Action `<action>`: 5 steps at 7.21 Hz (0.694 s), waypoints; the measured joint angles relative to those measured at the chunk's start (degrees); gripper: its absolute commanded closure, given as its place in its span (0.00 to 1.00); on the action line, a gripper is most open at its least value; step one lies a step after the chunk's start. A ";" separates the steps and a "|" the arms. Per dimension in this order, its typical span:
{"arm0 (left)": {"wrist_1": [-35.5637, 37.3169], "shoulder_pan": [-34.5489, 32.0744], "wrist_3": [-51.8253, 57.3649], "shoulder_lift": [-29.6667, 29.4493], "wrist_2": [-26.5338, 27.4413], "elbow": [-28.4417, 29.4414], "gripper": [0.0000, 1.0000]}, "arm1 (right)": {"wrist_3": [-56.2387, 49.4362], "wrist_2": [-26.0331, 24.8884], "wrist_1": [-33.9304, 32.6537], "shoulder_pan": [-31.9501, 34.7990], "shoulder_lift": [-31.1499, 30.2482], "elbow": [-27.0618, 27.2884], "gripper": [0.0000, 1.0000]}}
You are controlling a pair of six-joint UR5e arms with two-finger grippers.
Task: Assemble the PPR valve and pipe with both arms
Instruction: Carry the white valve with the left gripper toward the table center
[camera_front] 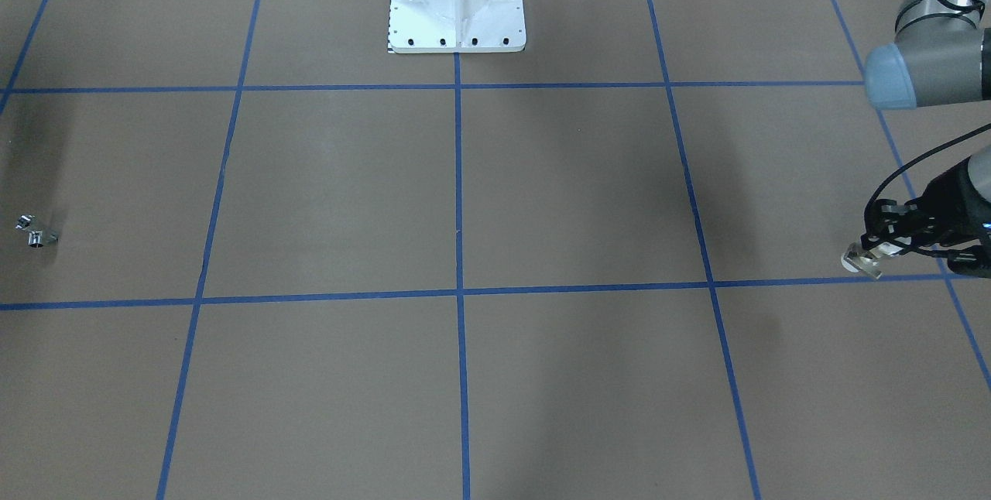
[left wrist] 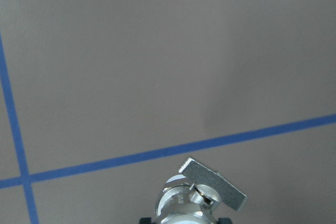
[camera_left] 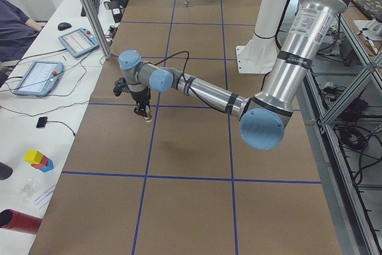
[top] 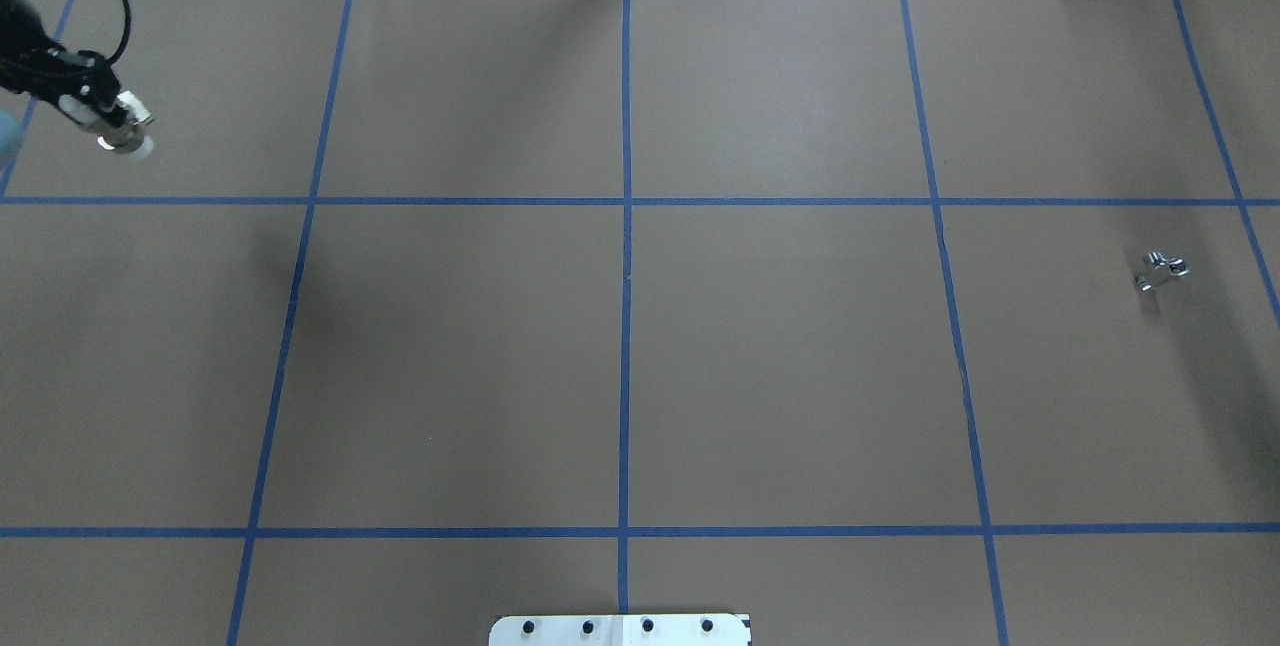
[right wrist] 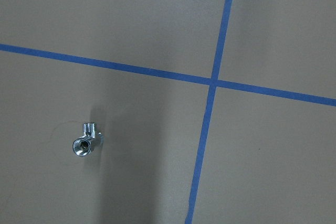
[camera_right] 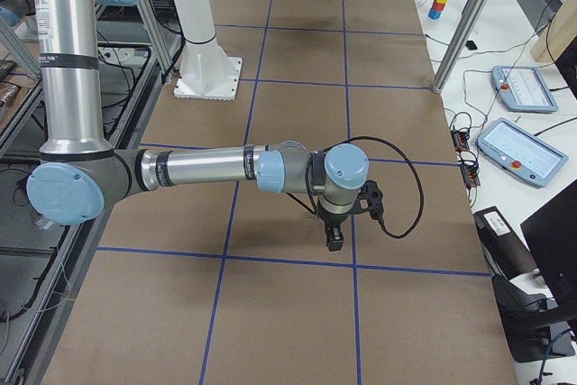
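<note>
My left gripper (top: 98, 114) is shut on the PPR valve (top: 124, 134), white-collared with a metal middle, and holds it above the table's far left. From the front, the valve (camera_front: 861, 261) sticks out of that gripper (camera_front: 886, 248). In the left wrist view, the valve's flat lever tab (left wrist: 212, 183) points right. The chrome pipe (top: 1160, 271) lies alone on the table at the right and also shows at the front view's left edge (camera_front: 35, 231) and in the right wrist view (right wrist: 85, 141). My right gripper (camera_right: 334, 239) hangs above the table. I cannot tell whether it is open or shut.
Blue tape lines divide the brown table (top: 620, 366) into squares. The white bolted pedestal (camera_front: 457, 5) stands at the robot's side. Tablets (camera_left: 36, 76) and cables lie on the operators' bench beyond the table's far edge, beside a metal post (camera_left: 89, 10).
</note>
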 measured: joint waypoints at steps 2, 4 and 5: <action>12.33 7.80 -12.30 -13.41 1.89 -3.72 1.00 | 0.01 -1.59 -0.18 -0.05 0.14 -0.01 0.01; 15.70 18.48 -24.85 -25.57 6.48 -0.34 1.00 | -0.08 -2.82 -0.13 -0.07 0.42 -0.31 0.01; 13.21 22.43 -29.40 -30.44 8.59 4.44 1.00 | -0.11 -3.09 -0.05 -0.06 -0.17 -0.26 0.01</action>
